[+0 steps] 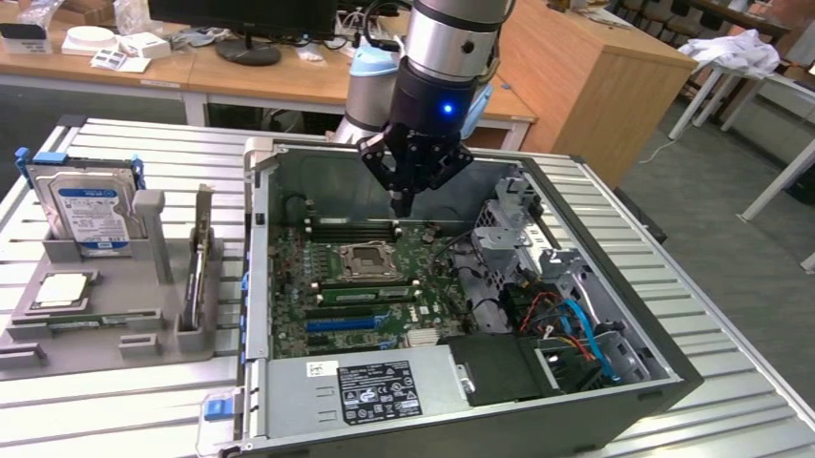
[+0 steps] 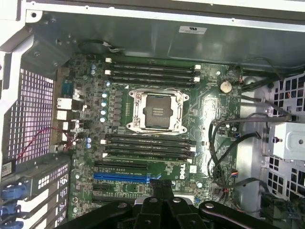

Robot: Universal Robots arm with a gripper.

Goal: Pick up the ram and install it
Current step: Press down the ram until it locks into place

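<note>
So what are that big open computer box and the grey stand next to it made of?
The computer case looks like painted or bare sheet metal: thin folded grey walls with punched vent holes. The grey stand holding the hard drive looks like matte plastic, possibly printed: dull, thick, blocky walls without shine. The table seems ribbed aluminium, pale and faintly glossy.

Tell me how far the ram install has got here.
Done: one ram stick is seated in a motherboard slot. In hand: the gripper is shut, holding nothing, and hovers inside the open case above the motherboard. Left: what looks like another ram stick stands on edge in the grey holder outside the case.
</note>
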